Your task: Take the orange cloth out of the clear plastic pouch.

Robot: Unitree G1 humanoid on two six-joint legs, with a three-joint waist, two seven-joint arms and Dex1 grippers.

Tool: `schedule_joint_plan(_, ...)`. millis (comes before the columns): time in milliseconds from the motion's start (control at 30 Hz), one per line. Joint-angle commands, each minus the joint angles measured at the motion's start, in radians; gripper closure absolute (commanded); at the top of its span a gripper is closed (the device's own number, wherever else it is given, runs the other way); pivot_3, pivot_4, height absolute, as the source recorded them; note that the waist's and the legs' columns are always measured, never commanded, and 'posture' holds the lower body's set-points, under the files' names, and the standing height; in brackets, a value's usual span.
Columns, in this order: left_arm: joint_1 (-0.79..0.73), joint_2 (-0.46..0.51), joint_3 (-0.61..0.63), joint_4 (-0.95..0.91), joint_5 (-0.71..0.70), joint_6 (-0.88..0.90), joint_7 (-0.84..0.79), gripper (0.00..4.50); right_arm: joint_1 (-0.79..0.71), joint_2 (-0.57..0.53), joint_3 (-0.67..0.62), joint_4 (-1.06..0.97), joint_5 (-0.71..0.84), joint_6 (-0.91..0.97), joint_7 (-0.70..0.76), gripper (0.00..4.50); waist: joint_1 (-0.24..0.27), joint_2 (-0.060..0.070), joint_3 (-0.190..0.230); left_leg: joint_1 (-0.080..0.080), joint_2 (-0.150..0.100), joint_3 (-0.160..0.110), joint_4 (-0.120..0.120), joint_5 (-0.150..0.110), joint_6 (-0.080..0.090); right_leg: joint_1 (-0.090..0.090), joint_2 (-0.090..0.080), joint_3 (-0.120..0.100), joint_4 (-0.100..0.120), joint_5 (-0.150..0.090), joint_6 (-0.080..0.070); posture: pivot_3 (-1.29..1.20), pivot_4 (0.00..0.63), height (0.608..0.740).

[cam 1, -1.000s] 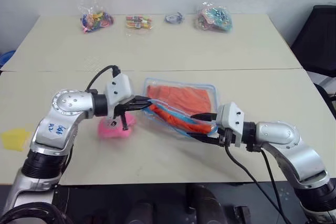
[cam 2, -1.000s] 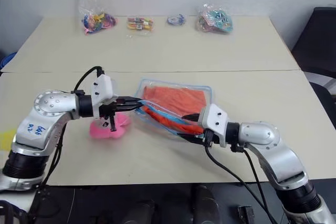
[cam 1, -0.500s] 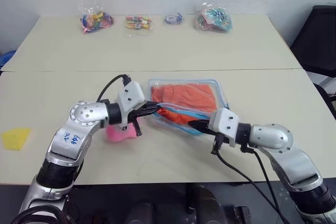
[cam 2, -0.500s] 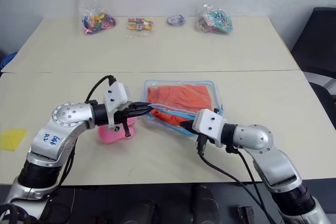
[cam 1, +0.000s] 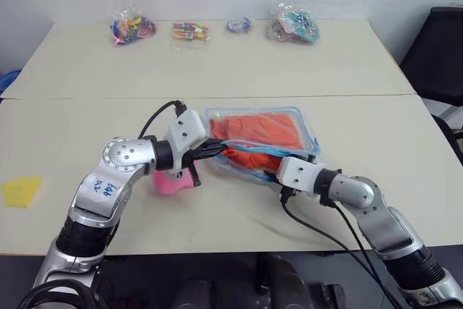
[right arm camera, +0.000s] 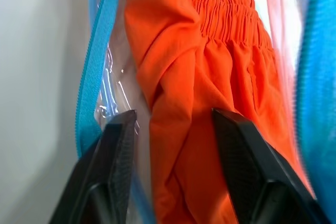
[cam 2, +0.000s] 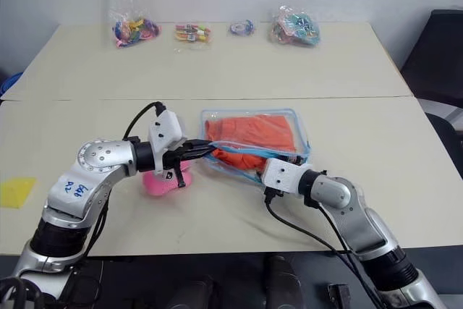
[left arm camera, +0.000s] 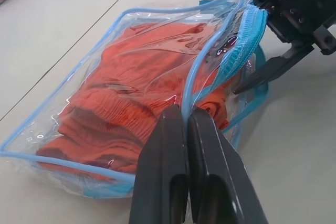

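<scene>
The clear plastic pouch (cam 1: 264,142) lies mid-table with the orange cloth (cam 1: 257,132) inside. The left gripper (left arm camera: 185,116) is clenched on the pouch's blue edging. The right gripper (right arm camera: 173,119), fingers spread, straddles a fold of cloth at the pouch mouth. Blue handwriting marks the left arm (cam 1: 105,189). A pink plush toy (cam 1: 172,181) sits beside the pouch.

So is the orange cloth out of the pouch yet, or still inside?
Still inside. The orange cloth lies bunched behind the clear plastic pouch wall, within its blue edging; the right gripper has open fingers around a fold at the mouth.
</scene>
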Motion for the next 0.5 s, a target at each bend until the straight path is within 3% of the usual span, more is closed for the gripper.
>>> schedule_joint_plan(33, -0.008, -0.01, 0.001, -0.04, -0.01, -0.01, 0.002, 4.5, 0.001, 0.008, -0.009, -0.019, -0.056, -0.047, -0.046, 2.1, 0.0, 0.0, 0.0, 0.0, 0.0, 0.0, 0.0, 0.0, 0.0, 0.0, 0.0, 0.0, 0.0, 0.0, 0.0, 0.0, 0.15, 0.74)
schedule_joint_plan(133, -0.013, -0.015, -0.004, -0.037, -0.008, -0.01, 0.005, 4.5, -0.005, -0.003, -0.002, -0.008, -0.136, -0.099, -0.091, 2.1, 0.0, 0.0, 0.0, 0.0, 0.0, 0.0, 0.0, 0.0, 0.0, 0.0, 0.0, 0.0, 0.0, 0.0, 0.0, 0.0, 0.15, 0.74)
schedule_joint_plan(300, -0.017, -0.021, -0.005, -0.025, -0.001, -0.016, 0.012, 4.5, 0.039, 0.006, -0.037, -0.095, -0.073, -0.077, -0.04, 2.1, 0.0, 0.0, 0.0, 0.0, 0.0, 0.0, 0.0, 0.0, 0.0, 0.0, 0.0, 0.0, 0.0, 0.0, 0.0, 0.0, 0.15, 0.74)
schedule_joint_plan(467, -0.028, -0.033, -0.002, -0.008, 0.001, -0.02, 0.02, 4.5, 0.076, -0.011, -0.028, -0.089, -0.146, -0.107, -0.065, 2.1, 0.001, 0.0, 0.0, 0.0, 0.0, 0.0, 0.0, 0.0, 0.0, 0.0, 0.0, 0.0, 0.0, 0.0, 0.0, 0.0, 0.15, 0.74)
schedule_joint_plan(500, -0.031, -0.036, -0.002, -0.007, 0.001, -0.02, 0.02, 4.5, 0.076, -0.007, -0.023, -0.08, -0.165, -0.101, -0.075, 1.82, 0.001, 0.0, 0.0, 0.0, 0.0, 0.0, 0.0, 0.0, 0.0, 0.0, 0.0, 0.0, 0.0, 0.0, 0.0, 0.0, 0.15, 0.74)
